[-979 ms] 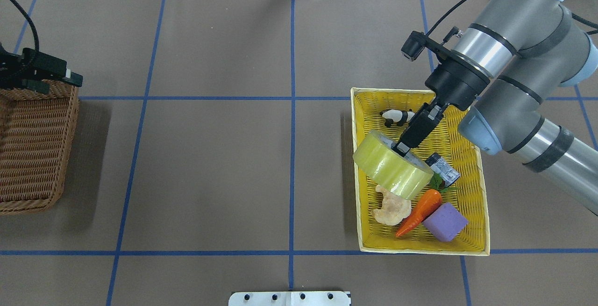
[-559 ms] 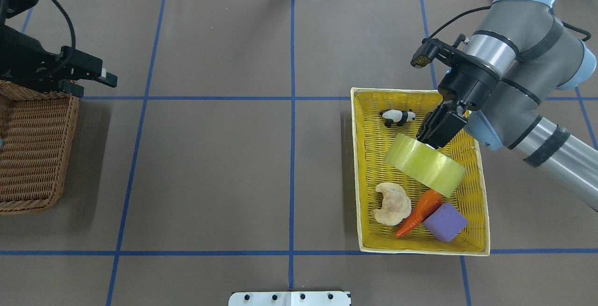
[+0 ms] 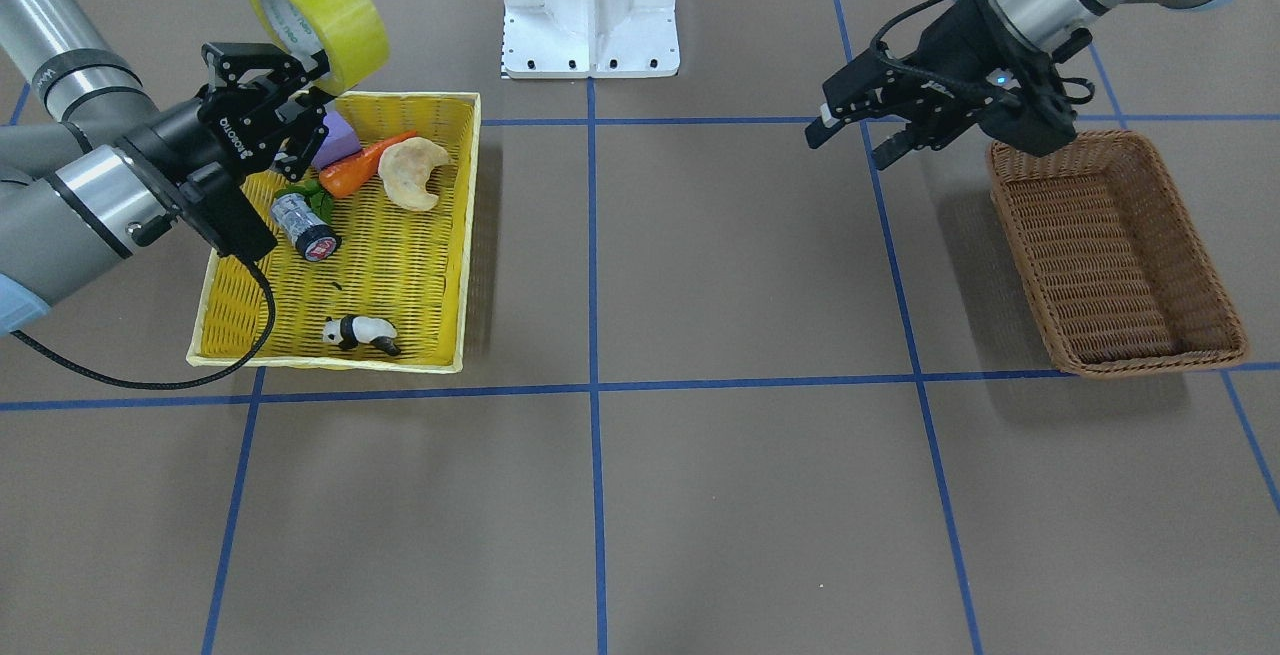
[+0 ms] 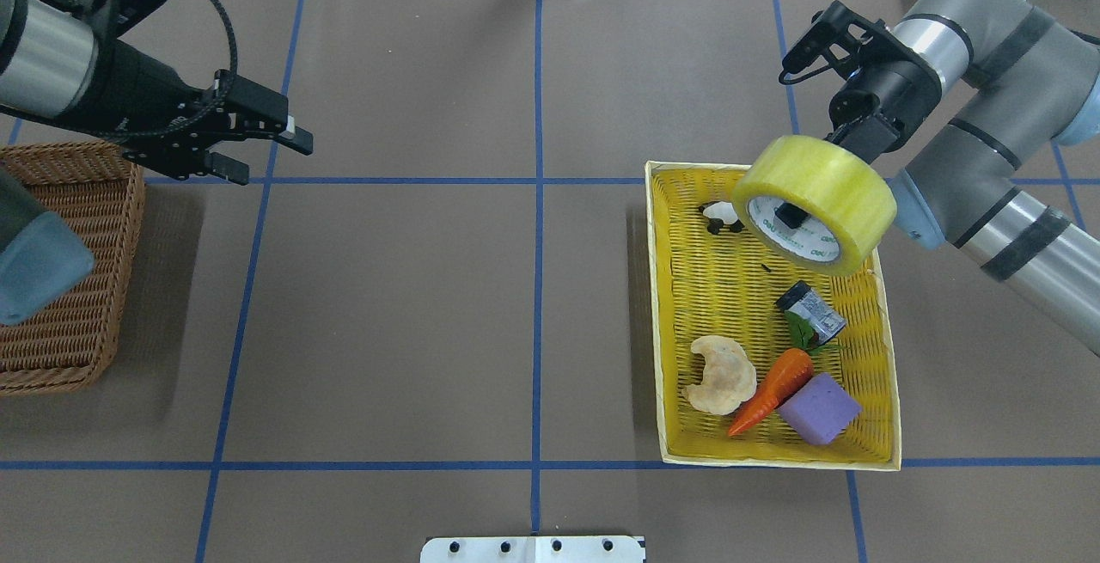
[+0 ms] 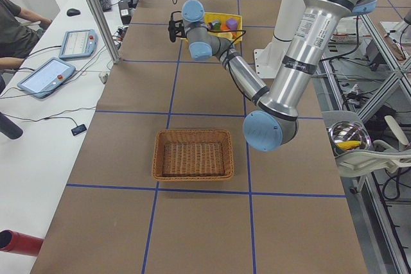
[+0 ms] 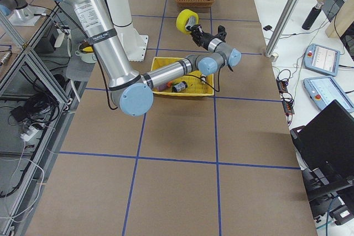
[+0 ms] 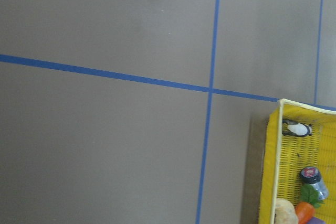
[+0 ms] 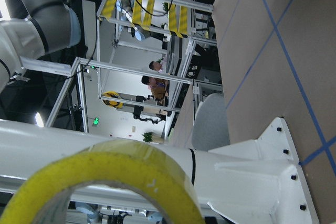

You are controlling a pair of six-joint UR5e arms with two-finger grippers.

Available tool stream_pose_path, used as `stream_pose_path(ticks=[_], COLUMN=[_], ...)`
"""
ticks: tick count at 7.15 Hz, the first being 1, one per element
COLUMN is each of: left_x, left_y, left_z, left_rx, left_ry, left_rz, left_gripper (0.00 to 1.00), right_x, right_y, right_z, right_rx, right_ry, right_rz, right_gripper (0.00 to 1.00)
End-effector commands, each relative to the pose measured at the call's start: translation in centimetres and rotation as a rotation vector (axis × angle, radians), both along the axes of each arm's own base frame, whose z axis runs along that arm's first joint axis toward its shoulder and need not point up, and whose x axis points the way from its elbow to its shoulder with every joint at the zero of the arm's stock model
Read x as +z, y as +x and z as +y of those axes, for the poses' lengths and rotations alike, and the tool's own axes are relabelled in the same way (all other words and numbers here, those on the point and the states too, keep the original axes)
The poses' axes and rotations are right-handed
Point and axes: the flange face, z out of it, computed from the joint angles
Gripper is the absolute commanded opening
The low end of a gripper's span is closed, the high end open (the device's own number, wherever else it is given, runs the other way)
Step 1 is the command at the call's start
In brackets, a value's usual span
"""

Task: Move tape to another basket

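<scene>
The tape, a wide yellowish roll, is lifted high over the yellow tray, tilted on edge with its core facing the overhead camera. My right gripper is shut on the roll's wall, with one finger inside the core. The tape also shows in the front view, above the right gripper. The brown wicker basket stands at the table's left end, empty in the front view. My left gripper is open and empty, hovering just right of that basket; it also shows in the front view.
The yellow tray holds a toy panda, a small silver cylinder, a carrot, a purple block and a pale cracker. A white mount sits at the near edge.
My right gripper has lifted the tape higher, turned it on edge and carried it towards the tray's far right corner. My left arm has swung from over the brown basket towards the table's middle.
</scene>
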Motion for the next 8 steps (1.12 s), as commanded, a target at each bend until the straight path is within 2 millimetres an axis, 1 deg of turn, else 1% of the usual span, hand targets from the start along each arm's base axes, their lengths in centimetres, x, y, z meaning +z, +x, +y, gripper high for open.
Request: stream_pose_path(ticks=[1, 2, 3, 4, 5, 6, 7, 8], left_x=[-4.1, -3.7, -3.2, -3.0, -3.5, -4.5, -4.8, -5.2], left_y=[2.2, 3.4, 4.2, 4.4, 4.7, 6.0, 6.9, 6.5], left_z=[0.4, 0.3, -0.3, -1.0, -1.8, -1.9, -1.2, -0.9], left_rx=[-0.067, -0.14, -0.188, -0.203, -0.232, -0.254, -0.279, -0.279], left_ry=[0.009, -0.029, -0.064, -0.11, -0.149, -0.165, -0.167, -0.212], left_rz=[0.168, 0.303, 0.431, 0.523, 0.603, 0.656, 0.703, 0.772], left_gripper=[0.98, 0.98, 0.98, 0.98, 0.98, 0.98, 0.98, 0.98], right_x=[-1.2, -0.8, -1.0, -1.5, -3.4, -4.7, -5.1, -5.7], right_y=[-1.5, -1.8, -2.8, -3.6, -5.1, -7.1, -8.5, -8.9], right_z=[-2.0, -2.2, -2.3, -2.4, -3.5, -3.7, -3.4, -3.6], right_rx=[0.044, 0.038, 0.021, 0.01, 0.008, 0.011, 0.003, 0.003], right_ry=[-0.119, -0.169, -0.235, -0.277, -0.322, -0.374, -0.424, -0.449], right_rz=[-0.016, -0.007, 0.008, 0.011, 0.035, 0.027, 0.009, 0.016], right_gripper=[0.0, 0.0, 0.0, 0.0, 0.0, 0.0, 0.0, 0.0])
